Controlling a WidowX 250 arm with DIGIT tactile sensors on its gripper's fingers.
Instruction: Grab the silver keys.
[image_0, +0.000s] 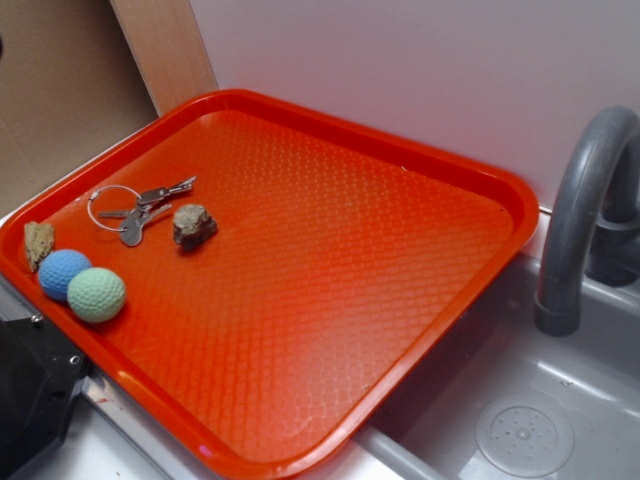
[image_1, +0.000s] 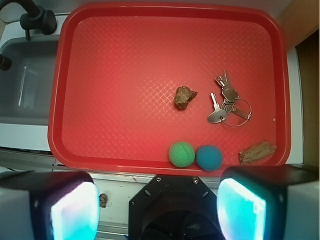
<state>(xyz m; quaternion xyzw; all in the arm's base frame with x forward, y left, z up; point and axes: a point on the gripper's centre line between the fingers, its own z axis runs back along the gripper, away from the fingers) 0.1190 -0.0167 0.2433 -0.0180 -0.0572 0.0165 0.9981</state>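
— Gripper (image_1: 159, 207) wide apart, holding nothing, high above the near edge of the red tray (image_1: 120, 55). Silver keys (image_1: 227, 102) ahead and to the right of it in the wrist view, flat on the tray, well apart from the gripper.

— Noted. Anything close to the keys?

— Brown rock (image_1: 184, 97) just beside, on the left of the keys. Green ball (image_1: 181, 154) and blue ball (image_1: 209, 157) nearer to the gripper, touching each other. Piece of bark (image_1: 257, 151) near the tray rim, to the right.

— Risks from here?

— Probably three. Keys thin and flat, so closing too high means catching only air, or only the wire ring, and then slipping out. Descending too far left means pinching the rock instead. Passing low over the balls means pushing them into the keys and shifting the bunch.

— And the sink (image_0: 520, 420)?

— Far on the left of the gripper, beyond the tray; no danger expected there.
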